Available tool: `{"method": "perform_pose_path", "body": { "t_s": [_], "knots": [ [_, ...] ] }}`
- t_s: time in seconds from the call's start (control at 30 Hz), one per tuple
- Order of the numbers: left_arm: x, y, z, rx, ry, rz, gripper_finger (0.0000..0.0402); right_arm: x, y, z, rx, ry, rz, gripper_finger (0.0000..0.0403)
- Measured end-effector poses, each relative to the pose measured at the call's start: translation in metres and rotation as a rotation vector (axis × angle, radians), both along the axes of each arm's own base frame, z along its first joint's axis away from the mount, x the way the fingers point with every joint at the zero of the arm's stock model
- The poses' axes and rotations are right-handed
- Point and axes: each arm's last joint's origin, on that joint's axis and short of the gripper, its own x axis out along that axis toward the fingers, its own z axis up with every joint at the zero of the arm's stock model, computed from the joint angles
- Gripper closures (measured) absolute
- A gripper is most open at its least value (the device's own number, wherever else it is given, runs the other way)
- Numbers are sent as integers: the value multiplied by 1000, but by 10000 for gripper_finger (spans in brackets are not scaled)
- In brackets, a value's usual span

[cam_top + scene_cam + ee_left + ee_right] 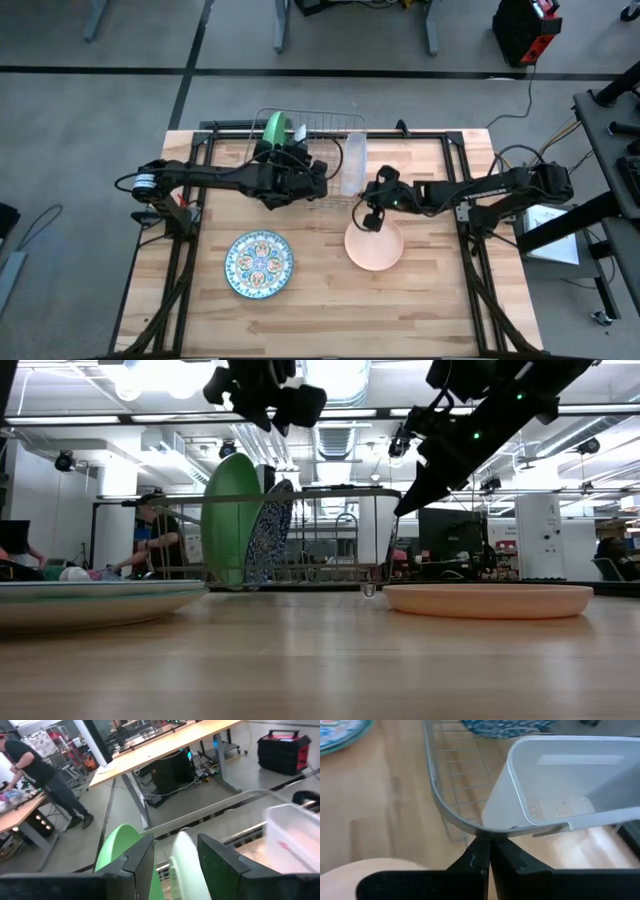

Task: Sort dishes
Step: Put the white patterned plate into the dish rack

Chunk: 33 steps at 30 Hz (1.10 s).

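1. Dishes are split between rack and table: the green plate [228,520] and the blue plate [268,532] stand upright side by side in the wire rack [335,128] at the table's far edge.
2. On my left wrist view a pale plate edge [186,865] stands upright between my left fingers [142,865]; I cannot tell which plate it is.
3. My left gripper [318,172] hangs over the rack with its jaws parted, straddling that edge; I cannot tell whether they touch it.
4. The floral plate [259,263] lies flat on the table [320,310], near-left, well apart from the rack.
5. The pink bowl [374,246] lies flat to the right of it.
6. My right gripper [362,222] points down at the bowl's far-left rim, jaws closed together on nothing, just beside the rack's corner and the clear tray [555,785].
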Motion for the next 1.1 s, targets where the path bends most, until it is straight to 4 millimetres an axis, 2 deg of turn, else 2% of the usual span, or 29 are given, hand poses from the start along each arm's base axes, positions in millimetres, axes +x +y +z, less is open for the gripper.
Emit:
{"method": "perform_pose_path", "body": {
  "t_s": [0.27, 0.43, 0.57, 0.67, 0.8, 0.9, 1.0, 1.1],
  "knots": [
    [-2, -17, 17, 3, 2, -46, 262, -3, -25, 1, -23, 10, -56, 403],
    [-6, -28, 19, 3, 59, -80, 262, -6, -26, -1, 27, 35, -43, 403],
    [-10, -45, 19, -7, 109, -137, 262, -12, -24, -6, 79, 105, -64, 403],
    [-17, -60, 18, -103, 169, -236, 262, -20, -21, -10, 135, 170, -85, 403],
    [-32, -87, 13, -335, 295, -418, 268, -28, -12, -7, 217, 201, -53, 403],
    [-45, -111, 7, -480, 434, -531, 295, -29, -3, -2, 298, 165, -20, 403],
    [-61, -135, 2, -597, 515, -588, 341, -28, 11, 0, 379, 152, 34, 403],
    [-77, -159, -3, -610, 585, -626, 390, -26, 26, 0, 438, 123, 48, 403]
  ]
}}
